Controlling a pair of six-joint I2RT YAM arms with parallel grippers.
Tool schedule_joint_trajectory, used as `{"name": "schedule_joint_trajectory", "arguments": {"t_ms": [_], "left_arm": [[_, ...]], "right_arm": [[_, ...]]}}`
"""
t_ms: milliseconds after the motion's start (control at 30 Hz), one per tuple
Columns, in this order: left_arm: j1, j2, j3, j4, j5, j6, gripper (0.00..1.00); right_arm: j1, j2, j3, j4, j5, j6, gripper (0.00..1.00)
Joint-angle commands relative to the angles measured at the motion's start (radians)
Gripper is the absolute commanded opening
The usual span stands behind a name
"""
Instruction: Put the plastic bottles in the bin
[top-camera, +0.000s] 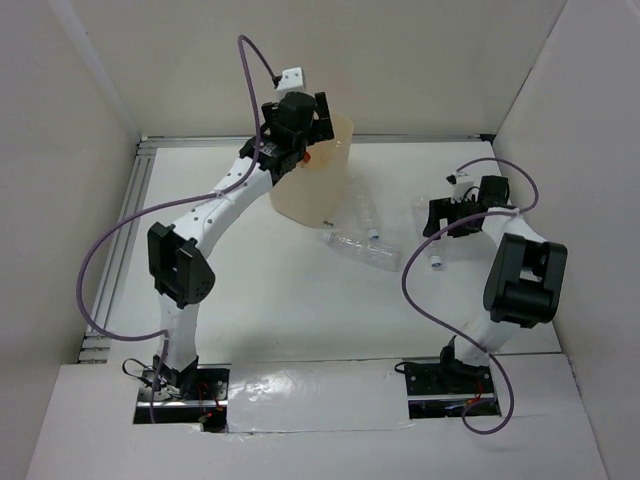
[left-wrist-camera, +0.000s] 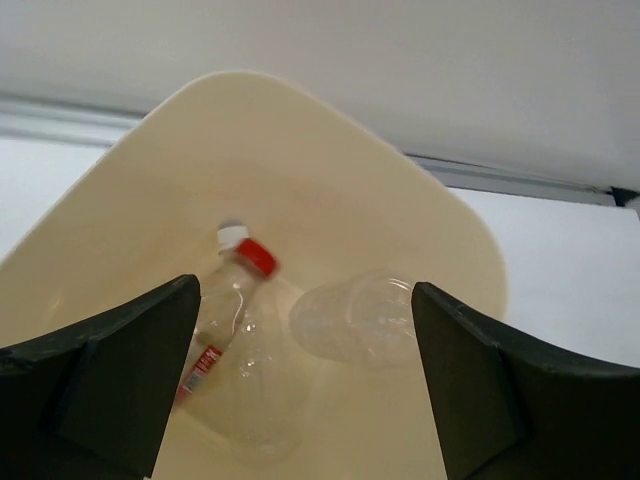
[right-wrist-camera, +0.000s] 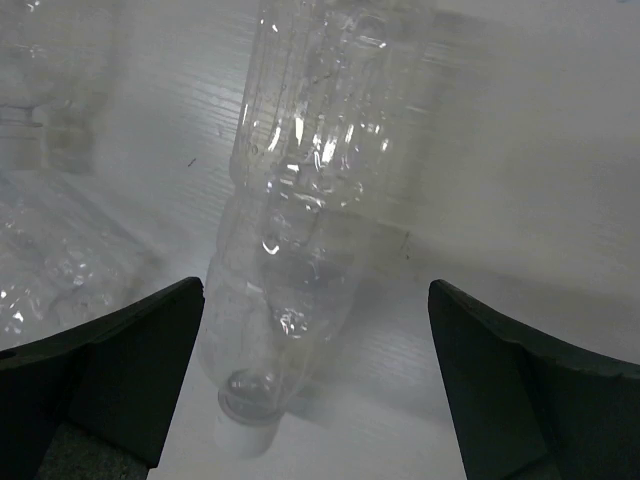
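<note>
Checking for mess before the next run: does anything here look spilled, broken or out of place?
Nothing stands out. The loose bottles lie on their sides on the table, no spill around them. The bin stands upright with the red-capped bottle inside.

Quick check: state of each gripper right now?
Left gripper: open, empty, above the bin.
Right gripper: open, nothing gripped; a plastic bottle lies just beyond its jaws.

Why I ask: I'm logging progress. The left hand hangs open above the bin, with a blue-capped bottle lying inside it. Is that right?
Not quite: the cap is red, not blue. The left wrist view shows the left hand open above the bin, with a red-capped bottle lying inside it.
</note>
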Motion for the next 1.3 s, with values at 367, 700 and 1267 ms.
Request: {"name": "schedule_joint_trajectory", "arguments": {"t_ms": [367,700,1267], "left_arm": [[-0.428,-0.525,-0.789,0.022,0.162,-0.131,1.0],[-0.428,-0.554,-1.086,0.188,0.295,-0.367,1.0],[-0.397,-0.749,-1.317,0.213,0.275,-0.501,1.0]], "right_arm": [[0.105,0.294,0.213,0.04,0.158,0.115,0.61],[0.084,0.088,0.523,-0.1,-0.196,-0.011,0.05],[0.647,0.41,1.249,0.377,-0.227,0.305,0.23]]}}
